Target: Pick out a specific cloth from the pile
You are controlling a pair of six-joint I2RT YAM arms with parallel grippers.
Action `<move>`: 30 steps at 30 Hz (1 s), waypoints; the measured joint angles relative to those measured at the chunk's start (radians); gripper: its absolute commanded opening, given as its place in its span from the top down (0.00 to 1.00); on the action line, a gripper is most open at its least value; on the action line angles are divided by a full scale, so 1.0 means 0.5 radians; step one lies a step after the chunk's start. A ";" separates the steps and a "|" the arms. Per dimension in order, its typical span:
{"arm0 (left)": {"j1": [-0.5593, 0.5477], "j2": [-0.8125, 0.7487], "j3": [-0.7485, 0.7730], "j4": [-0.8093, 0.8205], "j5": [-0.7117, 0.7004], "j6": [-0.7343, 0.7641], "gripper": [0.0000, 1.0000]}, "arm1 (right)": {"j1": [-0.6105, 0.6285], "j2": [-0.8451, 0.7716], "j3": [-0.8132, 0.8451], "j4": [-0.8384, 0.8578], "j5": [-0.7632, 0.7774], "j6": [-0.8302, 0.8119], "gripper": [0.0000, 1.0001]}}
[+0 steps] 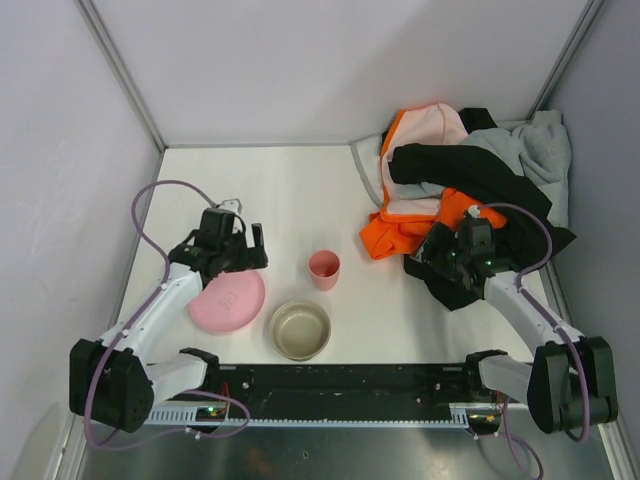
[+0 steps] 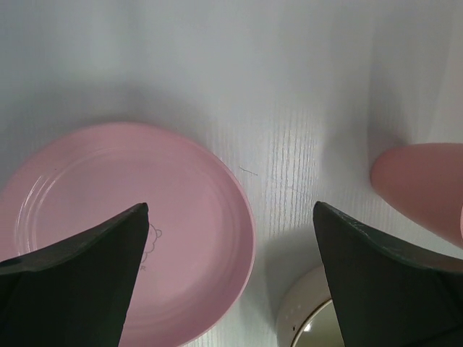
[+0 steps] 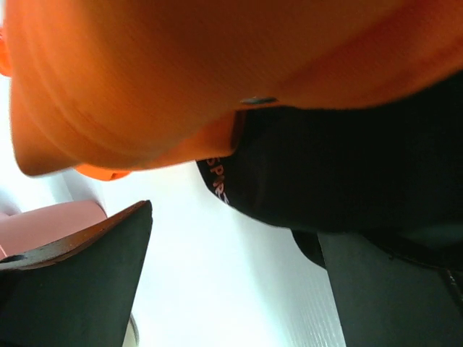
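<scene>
Your right tool [image 1: 432,255] sits at the near-left edge of the pile [image 1: 540,145], which fills the far right corner of the desk [image 1: 270,190]. Its fingers are spread apart with nothing clamped, and the cloth [image 1: 455,290] lies rumpled just under it, beside the orange garment [image 1: 395,235]. Your left tool [image 1: 258,250] hangs over the far rim of the pink plate [image 1: 228,302], fingers likewise apart and empty, with the pink cup [image 1: 323,268] and the beige bowl [image 1: 299,329] to its right.
</scene>
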State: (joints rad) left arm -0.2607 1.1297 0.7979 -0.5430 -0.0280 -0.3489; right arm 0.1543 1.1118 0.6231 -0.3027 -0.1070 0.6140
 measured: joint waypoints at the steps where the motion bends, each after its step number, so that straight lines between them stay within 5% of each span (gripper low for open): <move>1: -0.025 -0.009 0.000 -0.008 -0.020 0.004 0.00 | 0.011 0.037 0.019 0.015 0.011 0.002 0.00; 14: -0.195 -0.092 0.002 -0.050 -0.170 0.037 0.00 | 0.076 0.514 0.260 0.174 0.125 0.030 0.04; 20: -0.239 -0.090 0.002 -0.051 -0.188 0.043 0.00 | 0.076 0.672 0.306 0.222 0.138 0.027 0.34; 25: -0.262 -0.090 0.002 -0.055 -0.201 0.060 0.00 | 0.071 0.730 0.317 0.263 0.110 0.002 0.81; 30: -0.275 -0.090 0.002 -0.056 -0.203 0.072 0.00 | 0.050 0.765 0.436 0.217 0.063 -0.043 0.96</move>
State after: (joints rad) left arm -0.3985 1.0847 0.7986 -0.5713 -0.1295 -0.3130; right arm 0.1795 1.4944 0.8410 -0.1944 -0.0757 0.5926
